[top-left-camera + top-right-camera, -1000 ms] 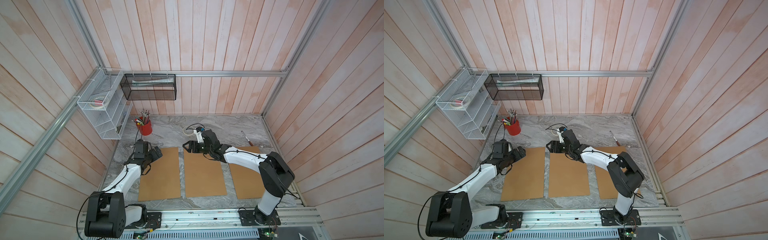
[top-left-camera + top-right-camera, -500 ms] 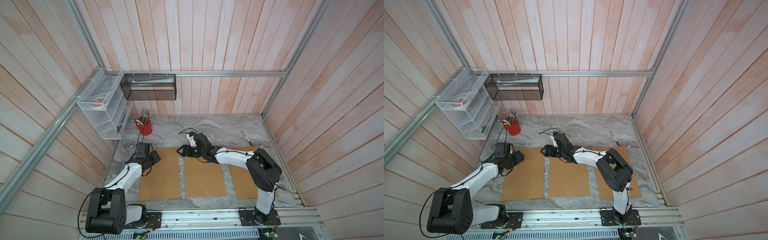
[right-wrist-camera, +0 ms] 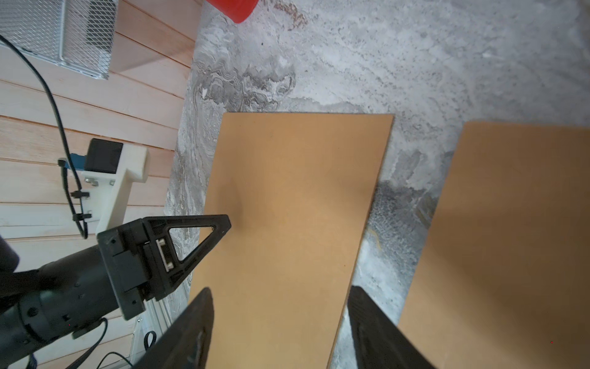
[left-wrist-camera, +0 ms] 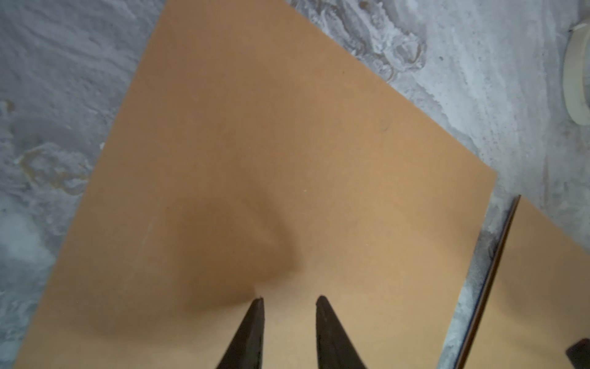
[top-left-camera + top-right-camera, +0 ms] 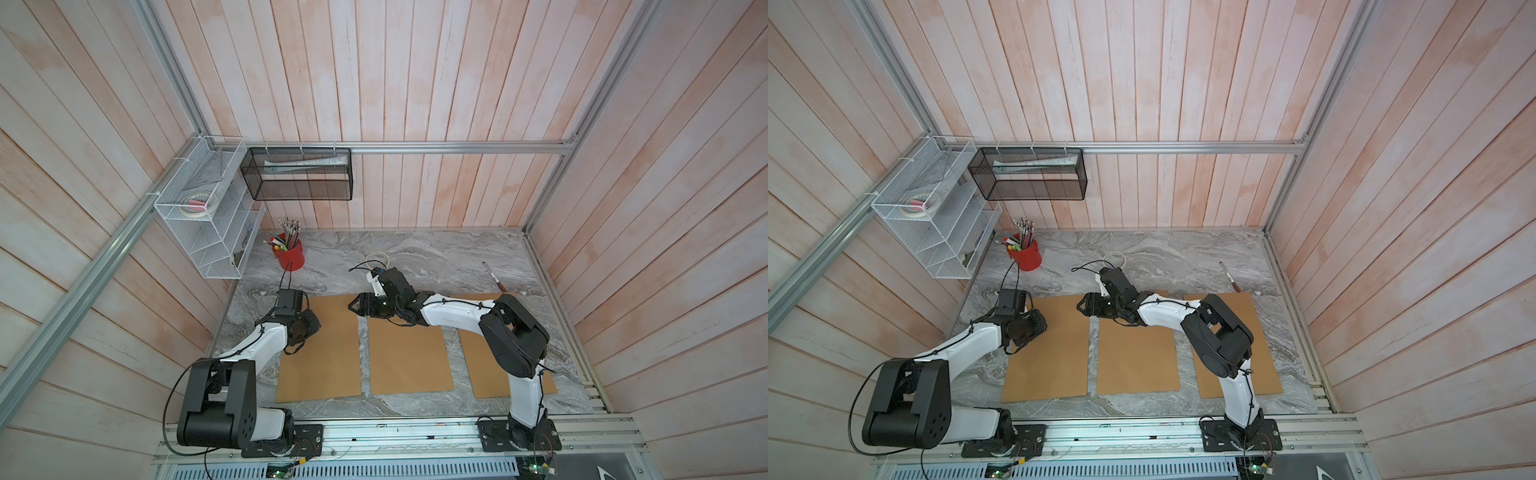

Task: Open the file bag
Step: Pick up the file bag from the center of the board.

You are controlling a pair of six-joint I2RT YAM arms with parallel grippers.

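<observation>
Three flat brown file bags lie side by side on the marble table: the left bag (image 5: 328, 361) (image 5: 1050, 365) (image 4: 271, 143) (image 3: 293, 207), the middle bag (image 5: 409, 357) (image 5: 1138, 361) (image 3: 510, 223) and the right bag (image 5: 478, 374) (image 5: 1266, 353). All three lie flat. My left gripper (image 5: 316, 326) (image 5: 1042, 326) (image 4: 290, 300) points down at the left bag near its left edge. Its jaws are a narrow gap apart, with only bag surface showing between them. My right gripper (image 5: 351, 305) (image 5: 1079, 307) (image 3: 279, 292) hangs wide open over the left bag's far right corner, holding nothing.
A red pen cup (image 5: 289, 257) stands at the back left beside a white wire rack (image 5: 208, 216). A tape roll (image 5: 377, 259) lies behind my right wrist. A marker (image 5: 493, 276) lies at the back right. A black mesh basket (image 5: 299, 174) hangs on the back wall.
My left gripper has come a little toward the front over the left bag and its jaws have narrowed a lot. My right gripper has moved left from the middle bag's far edge.
</observation>
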